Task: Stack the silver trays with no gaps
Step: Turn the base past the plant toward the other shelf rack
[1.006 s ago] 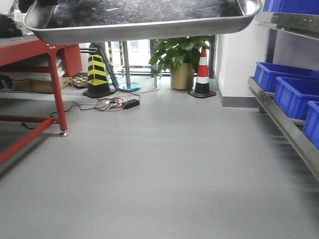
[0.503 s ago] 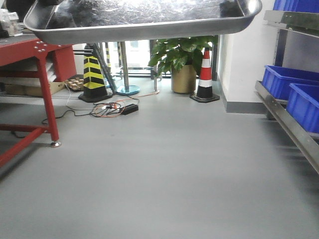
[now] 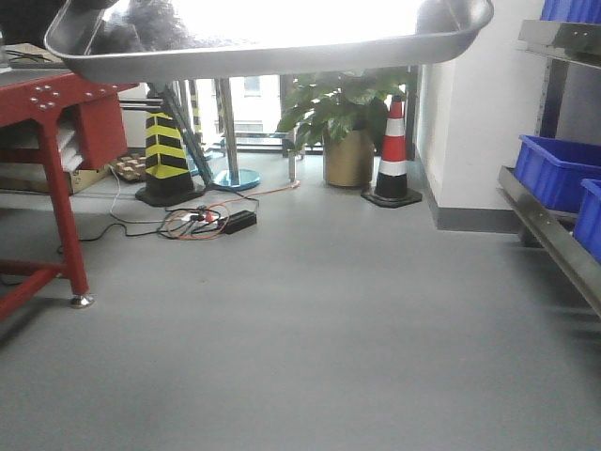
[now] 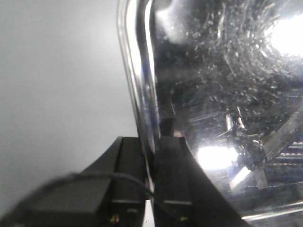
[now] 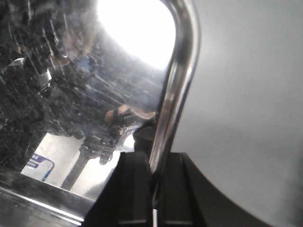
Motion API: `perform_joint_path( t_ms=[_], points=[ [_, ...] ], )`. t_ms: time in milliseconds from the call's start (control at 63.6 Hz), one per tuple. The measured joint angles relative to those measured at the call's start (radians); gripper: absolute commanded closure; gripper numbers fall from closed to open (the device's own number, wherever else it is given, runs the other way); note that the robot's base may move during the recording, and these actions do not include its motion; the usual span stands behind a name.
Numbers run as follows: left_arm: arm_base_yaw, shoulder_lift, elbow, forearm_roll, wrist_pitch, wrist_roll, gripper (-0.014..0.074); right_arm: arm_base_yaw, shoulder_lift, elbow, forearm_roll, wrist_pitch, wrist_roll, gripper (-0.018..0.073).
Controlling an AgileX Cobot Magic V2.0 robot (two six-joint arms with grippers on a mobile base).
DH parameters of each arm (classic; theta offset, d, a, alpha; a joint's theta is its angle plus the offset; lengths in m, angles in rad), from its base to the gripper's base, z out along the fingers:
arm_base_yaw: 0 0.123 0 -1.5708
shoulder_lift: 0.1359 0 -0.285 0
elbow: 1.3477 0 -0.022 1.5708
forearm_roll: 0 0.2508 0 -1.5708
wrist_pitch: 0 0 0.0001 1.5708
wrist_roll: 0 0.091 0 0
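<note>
One silver tray (image 3: 272, 52) hangs in the air across the top of the front view, level, its shiny inside bright with glare. My left gripper (image 4: 151, 156) is shut on the tray's left rim (image 4: 137, 90), one finger outside and one inside. My right gripper (image 5: 155, 170) is shut on the tray's right rim (image 5: 182, 61) in the same way. The tray's scratched, mirror-like bottom fills about half of both wrist views. No other silver tray is in view.
A red metal table (image 3: 47, 160) stands at the left. A steel shelf rail (image 3: 554, 240) with blue bins (image 3: 556, 169) runs along the right. Ahead are a yellow-black cone (image 3: 167, 155), loose cables (image 3: 202, 223), a potted plant (image 3: 343, 117) and an orange-white cone (image 3: 392, 155).
The whole scene has shifted: the red table and shelf bins slid outward and the far cones and plant sit lower and nearer. The tray stays in the same place between my grippers, now with strong glare.
</note>
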Motion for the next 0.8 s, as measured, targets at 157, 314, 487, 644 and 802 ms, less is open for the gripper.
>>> perform_joint_path(
  t_ms=[157,314,487,644,802],
  points=[
    [0.0,0.0,0.0,0.0,0.0,0.0,0.0644,0.0,0.0,0.0,0.0,0.0,0.0,0.0503],
    [0.0,0.0,0.0,0.0,0.0,0.0,0.0644,0.0,0.0,0.0,0.0,0.0,0.0,0.0503],
    [0.0,0.0,0.0,0.0,0.0,0.0,0.0644,0.0,0.0,0.0,0.0,0.0,0.0,0.0503],
    [0.0,0.0,0.0,0.0,0.0,0.0,0.0644,0.0,0.0,0.0,0.0,0.0,0.0,0.0503],
    [0.0,0.0,0.0,0.0,0.0,0.0,0.0644,0.0,0.0,0.0,0.0,0.0,0.0,0.0503]
  ],
)
